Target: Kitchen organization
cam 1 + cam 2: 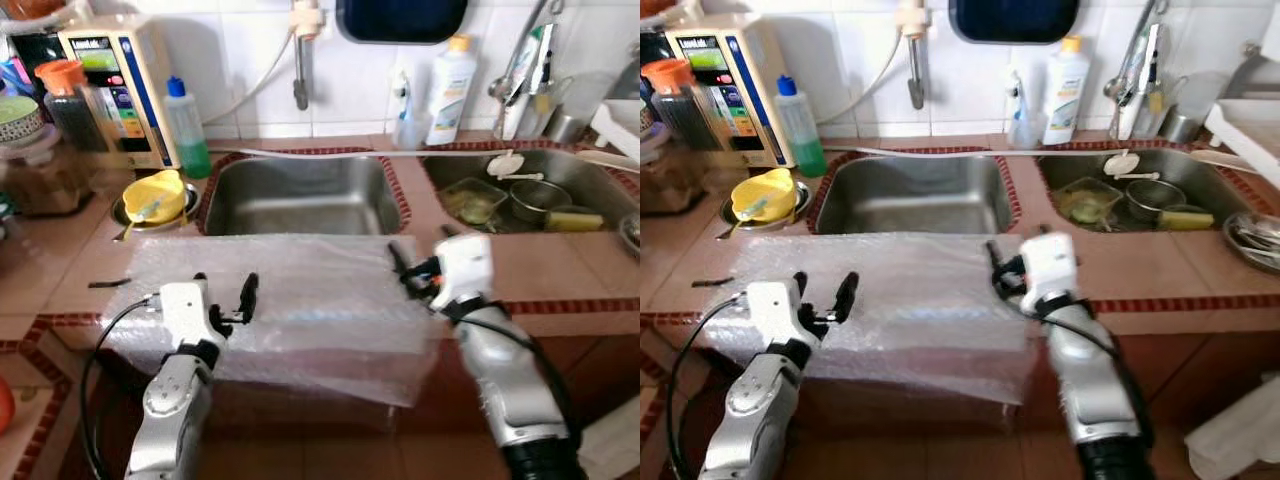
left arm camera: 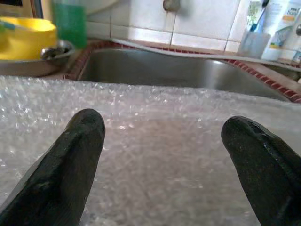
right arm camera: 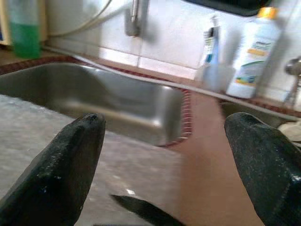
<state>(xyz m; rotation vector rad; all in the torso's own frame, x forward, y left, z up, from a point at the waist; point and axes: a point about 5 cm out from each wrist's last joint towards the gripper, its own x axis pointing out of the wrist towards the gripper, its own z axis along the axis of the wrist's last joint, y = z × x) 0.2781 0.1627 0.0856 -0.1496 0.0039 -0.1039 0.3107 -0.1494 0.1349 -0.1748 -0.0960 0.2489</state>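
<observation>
A clear sheet of bubble wrap (image 1: 300, 290) lies flat on the tiled counter in front of the left sink (image 1: 300, 195), and its near edge hangs over the counter's front. My left gripper (image 1: 225, 295) stands open over the sheet's left part, nothing between its fingers (image 2: 70, 160). My right gripper (image 1: 420, 255) is open at the sheet's right edge, pointing toward the sink; its fingers (image 3: 66, 165) hold nothing. In the left wrist view the bubble wrap (image 2: 160, 122) stretches under both fingertips.
A yellow bowl (image 1: 155, 195) sits in a metal dish left of the sink, beside a green soap bottle (image 1: 187, 130) and a water purifier (image 1: 110, 80). The right sink (image 1: 600, 180) holds several dishes. A white bottle (image 1: 450, 90) stands at the wall. A small black object (image 1: 108, 283) lies left of the wrap.
</observation>
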